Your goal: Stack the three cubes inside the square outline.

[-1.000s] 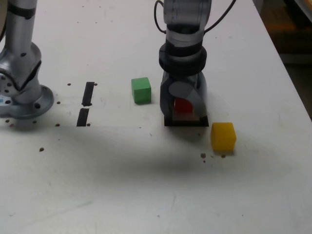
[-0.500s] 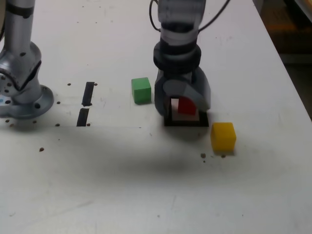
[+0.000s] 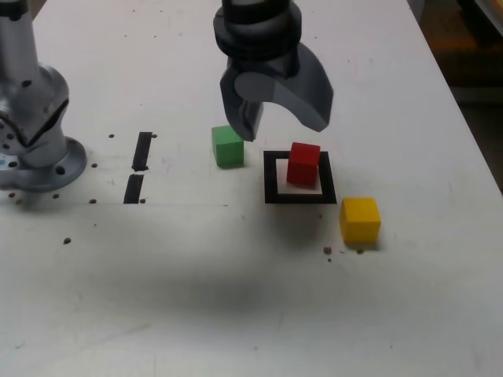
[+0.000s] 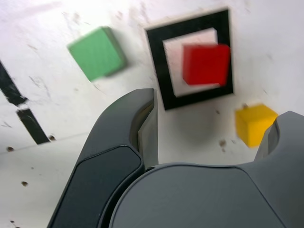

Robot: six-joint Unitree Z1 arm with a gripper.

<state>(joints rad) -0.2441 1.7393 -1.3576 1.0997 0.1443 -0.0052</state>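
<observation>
Hung open and empty, end effector (image 3: 277, 106) above red cube (image 3: 303, 164) sitting inside outline (image 3: 272, 180) mid-worktop; next best squared over green cube (image 3: 227, 145) before descending.

Red cube (image 3: 303, 164): solid bright red, top lighter than its sides.
Green cube (image 3: 227, 145): plain green all over.
Yellow cube (image 3: 360, 219): solid yellow, golden on the shaded face.
Outline (image 3: 271, 179): black tape frame, white centre.
Strips (image 3: 141, 151): two, both black.
Table (image 3: 196, 298): white, scuffed, dotted with small dark specks.
Gripper (image 3: 277, 102): dark grey, smooth.
Base (image 3: 35, 133): shiny silver metal.
</observation>
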